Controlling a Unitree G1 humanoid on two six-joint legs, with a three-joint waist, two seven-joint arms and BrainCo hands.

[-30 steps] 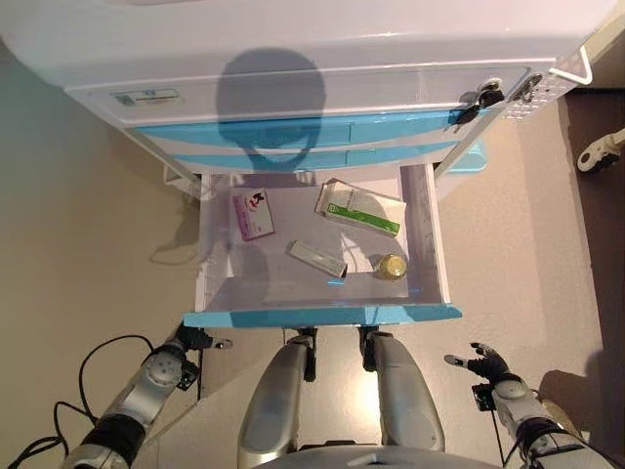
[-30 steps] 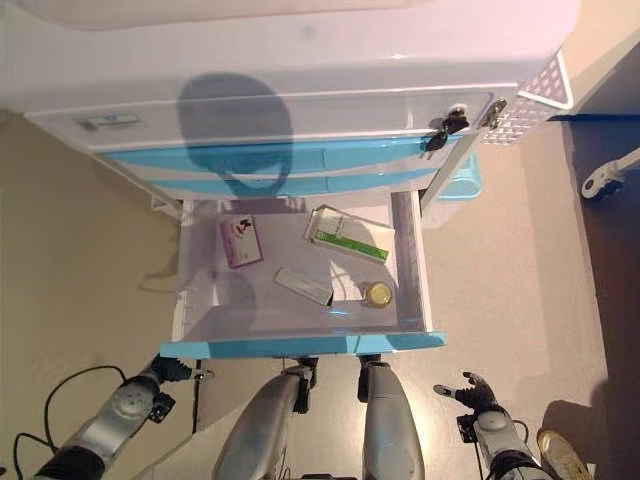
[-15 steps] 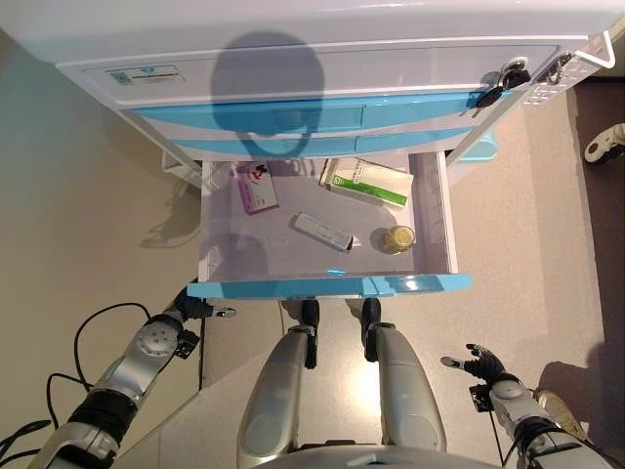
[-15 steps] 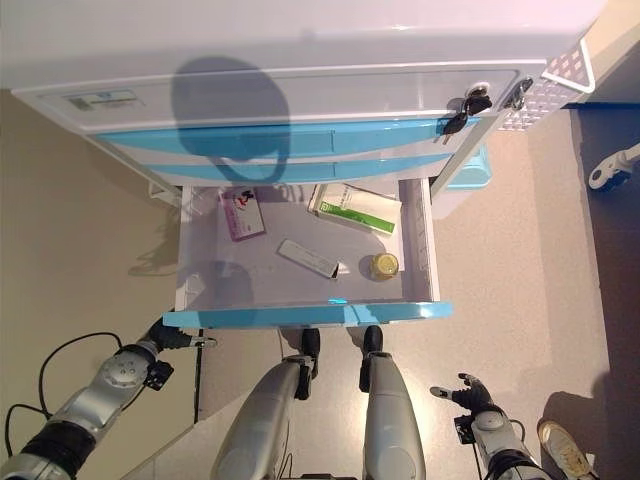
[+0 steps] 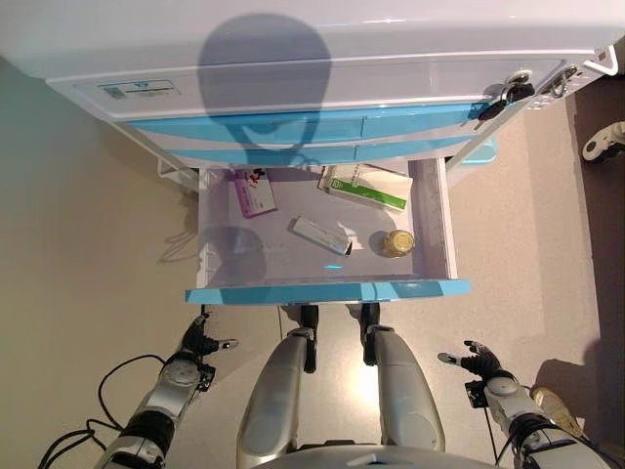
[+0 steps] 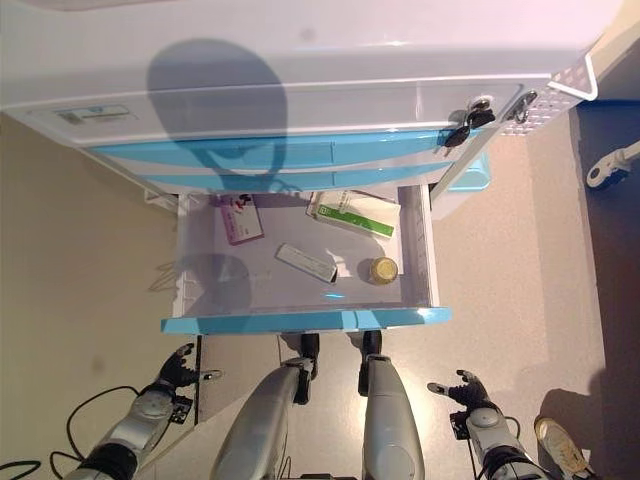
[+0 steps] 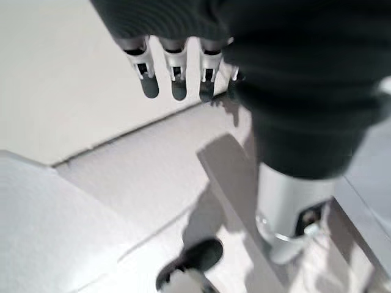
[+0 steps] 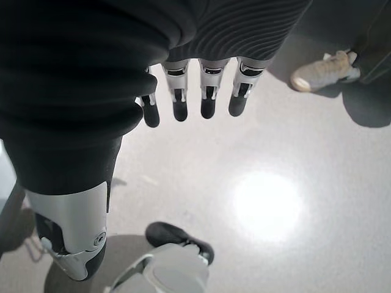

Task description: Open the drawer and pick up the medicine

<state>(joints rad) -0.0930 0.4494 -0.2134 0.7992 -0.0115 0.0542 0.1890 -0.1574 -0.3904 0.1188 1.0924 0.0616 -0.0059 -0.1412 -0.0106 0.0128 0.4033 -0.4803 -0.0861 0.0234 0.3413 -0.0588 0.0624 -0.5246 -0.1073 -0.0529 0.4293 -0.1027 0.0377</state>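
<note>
Below the white cabinet (image 5: 322, 39) the blue-fronted drawer (image 5: 327, 291) stands pulled out, holding a purple-and-white box (image 5: 255, 191), a green-and-white box (image 5: 364, 187), a slim white packet (image 5: 320, 234) and a small yellow-lidded jar (image 5: 395, 241) (all lying apart). Both hands hang low near the floor, well short of it: left hand (image 5: 198, 339) and right hand (image 5: 474, 360), fingers straight and empty. The right wrist view and both eye views show a person's pale shoe (image 8: 322, 69)
</note>
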